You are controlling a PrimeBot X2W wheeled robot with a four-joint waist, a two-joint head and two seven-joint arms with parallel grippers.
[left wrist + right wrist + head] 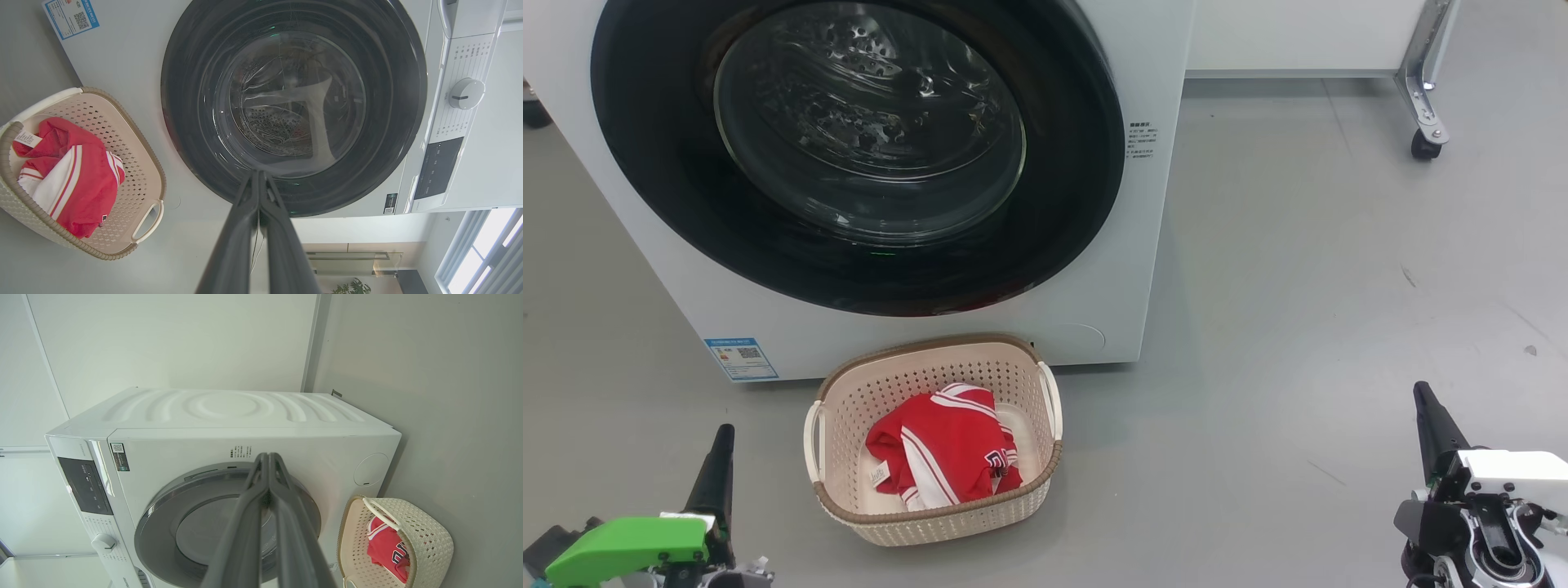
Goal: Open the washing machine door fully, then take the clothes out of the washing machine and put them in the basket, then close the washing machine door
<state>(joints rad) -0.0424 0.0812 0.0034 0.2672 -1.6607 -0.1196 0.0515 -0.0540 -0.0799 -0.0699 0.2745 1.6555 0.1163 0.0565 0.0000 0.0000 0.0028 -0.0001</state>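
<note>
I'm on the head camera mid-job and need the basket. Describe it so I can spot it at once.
Find the big white washing machine with its round, black-ringed door. On the grey floor right in front of it, below the door, stands the basket. It is a small cream perforated tub with a brown woven-look rim and two side handles, and red-and-white clothes lie in it.

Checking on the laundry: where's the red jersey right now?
In the head view, the red jersey lies in the basket, low and left of centre, on the floor before the washing machine, under its closed door.
</note>
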